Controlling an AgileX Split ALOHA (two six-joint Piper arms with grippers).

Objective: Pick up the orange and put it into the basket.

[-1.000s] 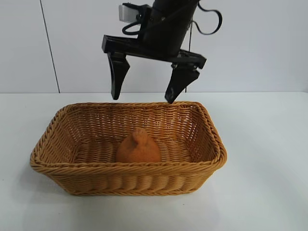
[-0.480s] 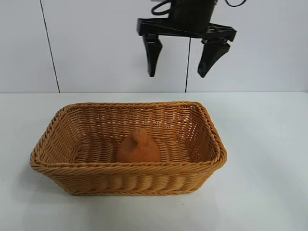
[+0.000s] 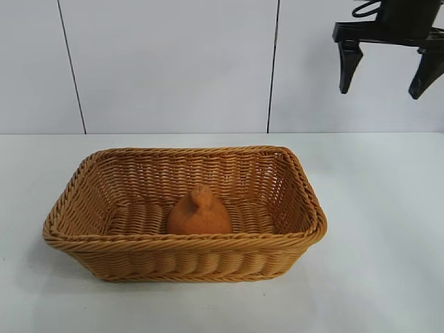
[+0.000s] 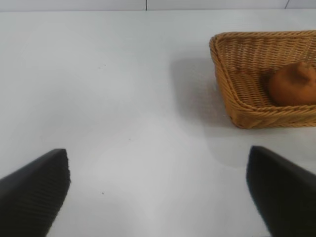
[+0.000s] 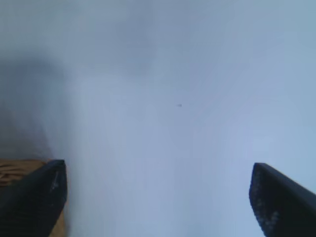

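The orange (image 3: 199, 211), dull orange-brown with a knobby bump on top, lies inside the tan wicker basket (image 3: 69, 193) in the middle of the white table. It also shows in the left wrist view (image 4: 294, 85), inside the basket (image 4: 223, 79). My right gripper (image 3: 386, 68) is open and empty, high up at the far right, well clear of the basket. In its own view (image 5: 157, 197) the fingers stand wide apart over bare table, with a corner of the basket (image 5: 17, 165) at the edge. My left gripper (image 4: 158, 190) is open and empty over bare table beside the basket, and is not in the exterior view.
The white table (image 3: 374, 208) spreads all round the basket. A white panelled wall (image 3: 173, 62) stands behind it.
My right gripper has risen from just above the basket's far rim and moved up and to the right, staying open. The orange and basket have not moved.
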